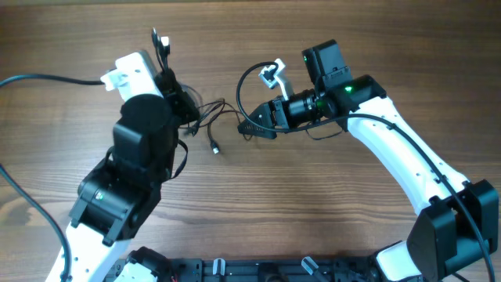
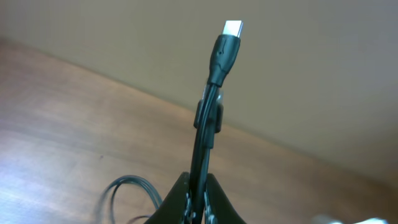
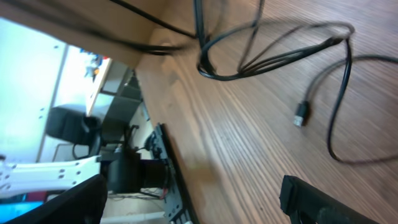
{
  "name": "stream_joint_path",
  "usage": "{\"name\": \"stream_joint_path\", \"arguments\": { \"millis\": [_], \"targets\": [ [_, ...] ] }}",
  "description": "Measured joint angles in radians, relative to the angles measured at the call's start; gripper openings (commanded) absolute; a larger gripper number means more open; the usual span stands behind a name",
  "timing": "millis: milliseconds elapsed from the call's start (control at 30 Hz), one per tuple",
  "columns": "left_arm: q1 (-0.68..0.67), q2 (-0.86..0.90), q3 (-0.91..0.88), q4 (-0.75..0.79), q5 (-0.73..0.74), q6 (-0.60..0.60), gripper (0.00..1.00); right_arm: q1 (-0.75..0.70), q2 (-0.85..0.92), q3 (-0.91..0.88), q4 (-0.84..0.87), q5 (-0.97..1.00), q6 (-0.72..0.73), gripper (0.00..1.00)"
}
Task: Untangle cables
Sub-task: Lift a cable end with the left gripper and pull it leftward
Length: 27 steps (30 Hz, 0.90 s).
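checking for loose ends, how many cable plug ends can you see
3. Two plug ends stick up from the left gripper; another lies on the table. The tangle may hide more.

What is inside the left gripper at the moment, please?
Two thin black cable ends are clamped in the left gripper, their plugs sticking out. The stretch inside the grip is covered.
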<state>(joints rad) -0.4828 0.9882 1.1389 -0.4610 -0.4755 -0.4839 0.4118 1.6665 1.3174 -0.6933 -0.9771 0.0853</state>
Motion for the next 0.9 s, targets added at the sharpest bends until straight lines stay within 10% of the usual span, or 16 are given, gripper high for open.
{"name": "stream_joint_path", "arguments": {
  "millis": [300, 633, 900],
  "targets": [
    [-0.001, -0.079, 0.002, 0.248, 0.076, 0.000, 0.06, 0.000, 0.000, 0.000, 0.061, 0.136, -0.091, 1.00],
    [-0.001, -0.184, 0.005, 0.566, 0.084, 0.000, 0.04, 0.004, 0.000, 0.000, 0.105, 0.536, 0.256, 0.99],
    [-0.001, -0.262, 0.006, 0.671, 0.084, 0.001, 0.04, 0.048, 0.002, 0.000, 0.142, 0.445, 0.190, 0.99]
  ]
}}
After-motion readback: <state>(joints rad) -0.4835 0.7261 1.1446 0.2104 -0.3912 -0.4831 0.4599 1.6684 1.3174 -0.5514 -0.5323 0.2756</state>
